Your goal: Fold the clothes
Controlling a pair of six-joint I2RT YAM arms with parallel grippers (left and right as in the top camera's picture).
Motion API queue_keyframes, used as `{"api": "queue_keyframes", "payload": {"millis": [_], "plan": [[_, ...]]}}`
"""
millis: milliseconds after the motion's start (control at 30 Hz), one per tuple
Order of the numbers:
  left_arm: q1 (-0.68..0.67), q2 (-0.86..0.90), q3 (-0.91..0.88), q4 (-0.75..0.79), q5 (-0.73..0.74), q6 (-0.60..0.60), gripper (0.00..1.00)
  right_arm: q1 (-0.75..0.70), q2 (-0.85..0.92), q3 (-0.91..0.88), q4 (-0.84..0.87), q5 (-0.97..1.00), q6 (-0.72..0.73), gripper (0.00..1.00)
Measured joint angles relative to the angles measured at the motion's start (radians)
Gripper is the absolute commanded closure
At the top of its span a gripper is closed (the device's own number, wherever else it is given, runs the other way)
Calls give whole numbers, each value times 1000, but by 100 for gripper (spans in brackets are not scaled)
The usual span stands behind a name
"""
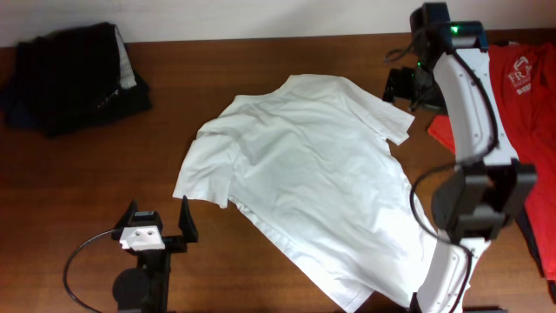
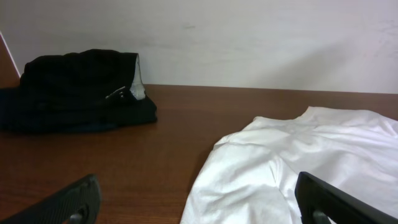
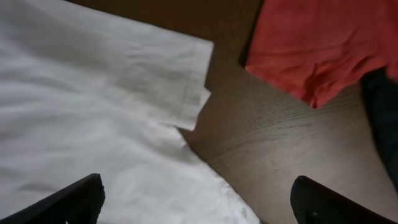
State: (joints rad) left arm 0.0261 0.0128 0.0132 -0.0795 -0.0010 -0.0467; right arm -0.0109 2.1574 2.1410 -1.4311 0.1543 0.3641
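The white shirt [image 1: 304,165] lies spread flat and slanted across the middle of the wooden table, with one sleeve toward the back right and one toward the left. My left gripper [image 1: 156,228] is open and empty, just off the shirt's left sleeve; in the left wrist view the shirt [image 2: 323,155] lies ahead between the open fingers [image 2: 196,202]. My right gripper [image 1: 401,85] is open and empty, above the back right sleeve. In the right wrist view the sleeve [image 3: 93,93] lies under the open fingers [image 3: 196,199].
A pile of black and navy garments [image 1: 74,74] lies at the back left and also shows in the left wrist view [image 2: 74,87]. A red T-shirt with white print [image 1: 521,87] lies at the right edge, close to the sleeve, and shows in the right wrist view [image 3: 311,43].
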Motion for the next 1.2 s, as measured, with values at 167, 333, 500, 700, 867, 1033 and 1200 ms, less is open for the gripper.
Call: {"api": "queue_keyframes", "payload": {"millis": [167, 333, 500, 700, 867, 1033, 1200], "plan": [[0, 0, 0, 0, 0, 0, 1, -47, 180, 0, 68, -59, -22, 1], [0, 0, 0, 0, 0, 0, 1, -47, 234, 0, 151, -91, -40, 0], [0, 0, 0, 0, 0, 0, 1, -47, 246, 0, 212, -93, -43, 0], [0, 0, 0, 0, 0, 0, 1, -52, 295, 0, 214, -94, -43, 0], [0, 0, 0, 0, 0, 0, 1, -95, 301, 0, 215, -97, -45, 8], [0, 0, 0, 0, 0, 0, 1, -107, 301, 0, 248, -119, -63, 20], [0, 0, 0, 0, 0, 0, 1, -98, 313, 0, 267, -138, -64, 20]]}}
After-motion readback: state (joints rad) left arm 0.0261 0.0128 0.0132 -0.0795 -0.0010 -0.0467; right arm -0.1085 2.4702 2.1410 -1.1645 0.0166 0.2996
